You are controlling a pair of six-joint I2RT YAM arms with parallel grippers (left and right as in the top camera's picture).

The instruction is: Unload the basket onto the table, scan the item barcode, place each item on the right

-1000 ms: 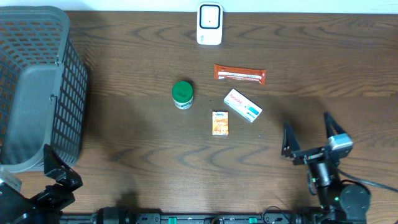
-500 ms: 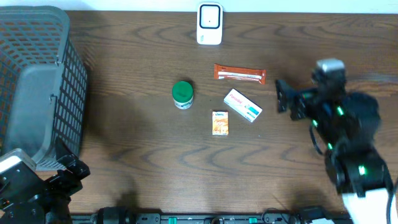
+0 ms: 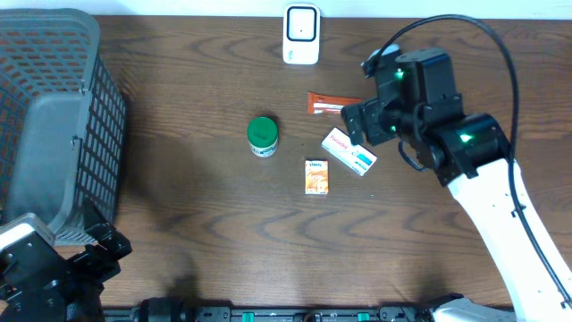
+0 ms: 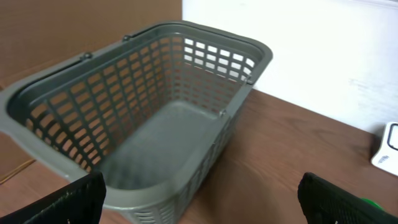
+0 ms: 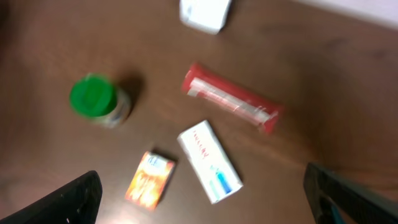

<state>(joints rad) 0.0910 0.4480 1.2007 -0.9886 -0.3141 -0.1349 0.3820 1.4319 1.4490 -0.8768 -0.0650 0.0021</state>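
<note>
Fingers of both grippers stand spread and empty: left gripper by the basket, right gripper short of the scanner, over the box lying flat. Box looks light, stiff, slightly crushable; pinch across its long sides.

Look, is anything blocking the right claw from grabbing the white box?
Nothing visible does. The right gripper hangs open above the white box, with nothing between them. The red packet and orange box lie beside the white box, not on it.

Table, basket, scanner, jar, red packet, white box, orange box
</note>
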